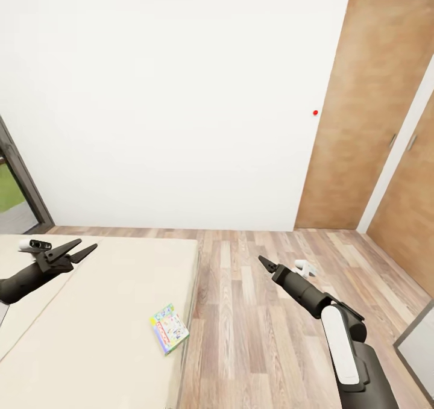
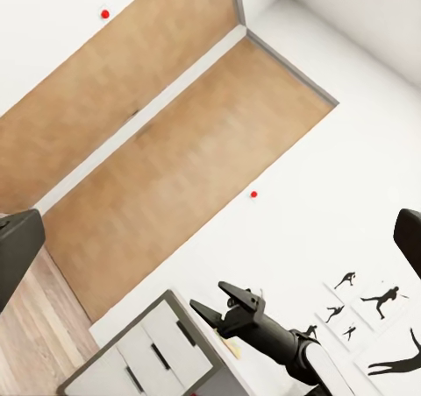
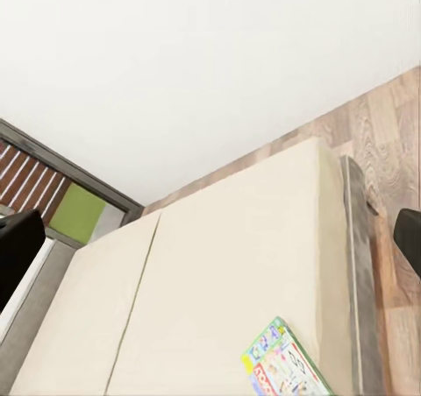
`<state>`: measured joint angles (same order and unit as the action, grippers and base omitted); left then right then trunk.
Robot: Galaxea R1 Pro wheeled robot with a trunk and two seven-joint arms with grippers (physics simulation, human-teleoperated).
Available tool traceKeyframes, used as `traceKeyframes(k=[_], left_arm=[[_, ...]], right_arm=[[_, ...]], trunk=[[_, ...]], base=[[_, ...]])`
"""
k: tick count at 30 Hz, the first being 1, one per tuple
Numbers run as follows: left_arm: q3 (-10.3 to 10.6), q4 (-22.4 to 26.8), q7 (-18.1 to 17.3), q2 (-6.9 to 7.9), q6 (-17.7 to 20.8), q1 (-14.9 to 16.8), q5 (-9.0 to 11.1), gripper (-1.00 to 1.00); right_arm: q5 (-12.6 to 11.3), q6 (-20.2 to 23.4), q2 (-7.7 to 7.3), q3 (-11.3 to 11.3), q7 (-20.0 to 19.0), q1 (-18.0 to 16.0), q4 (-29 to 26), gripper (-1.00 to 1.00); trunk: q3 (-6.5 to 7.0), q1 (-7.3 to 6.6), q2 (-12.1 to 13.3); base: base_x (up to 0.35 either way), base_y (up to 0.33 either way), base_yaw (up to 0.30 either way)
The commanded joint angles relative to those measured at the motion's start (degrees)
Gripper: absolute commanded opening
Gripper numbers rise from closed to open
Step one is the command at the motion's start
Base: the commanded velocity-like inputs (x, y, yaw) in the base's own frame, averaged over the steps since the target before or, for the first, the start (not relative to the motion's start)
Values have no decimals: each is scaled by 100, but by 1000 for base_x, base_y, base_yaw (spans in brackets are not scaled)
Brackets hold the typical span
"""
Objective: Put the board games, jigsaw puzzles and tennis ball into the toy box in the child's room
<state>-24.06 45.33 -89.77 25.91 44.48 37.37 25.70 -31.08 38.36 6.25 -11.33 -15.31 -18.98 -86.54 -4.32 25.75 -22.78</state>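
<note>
One board game (image 1: 169,328), a thin box with a pale green edge and a bright printed cover, lies flat on the bed (image 1: 102,312) close to its right edge. The right wrist view looks down on the same board game (image 3: 282,365) and the cream bed (image 3: 228,273). My left gripper (image 1: 86,246) hovers open over the bed's far left part, empty. Over the wood floor right of the bed, my right gripper (image 1: 263,259) is open and empty, about an arm's width from the game. The left wrist view catches the right gripper (image 2: 206,295) from the side.
Two wooden doors (image 1: 361,108) stand at the right, one in the far wall and one in the right wall, a dark window frame (image 1: 18,180) at far left. A white drawer cabinet with a dark grey top (image 2: 149,352) and black baseball silhouettes (image 2: 377,300) show in the left wrist view. Plank floor (image 1: 253,312) lies between bed and doors.
</note>
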Motion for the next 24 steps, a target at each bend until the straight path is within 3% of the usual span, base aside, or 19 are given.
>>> traceKeyframes(k=[1, 6, 14, 24], left_arm=[[2, 0, -23, 2, 60, 5, -4, 100], [-2, 2, -23, 2, 60, 7, -4, 100], [-2, 2, -23, 1, 63, 6, -4, 100], [-1, 2, -23, 1, 63, 5, -4, 100]], right_arm=[[-3, 40, 8, -18, -25, -8, -3, 100], [-3, 40, 8, -18, -25, -8, -3, 100], [1, 40, 13, -17, -33, -8, -9, 100], [5, 40, 19, -10, -34, -8, -12, 100]], trunk=[[-14, 4, -14], [-14, 4, -14], [-14, 4, -14], [-14, 4, -14]], base=[[-24, -94, 1], [-9, -92, 61], [-1, -178, 212], [0, -21, 40]])
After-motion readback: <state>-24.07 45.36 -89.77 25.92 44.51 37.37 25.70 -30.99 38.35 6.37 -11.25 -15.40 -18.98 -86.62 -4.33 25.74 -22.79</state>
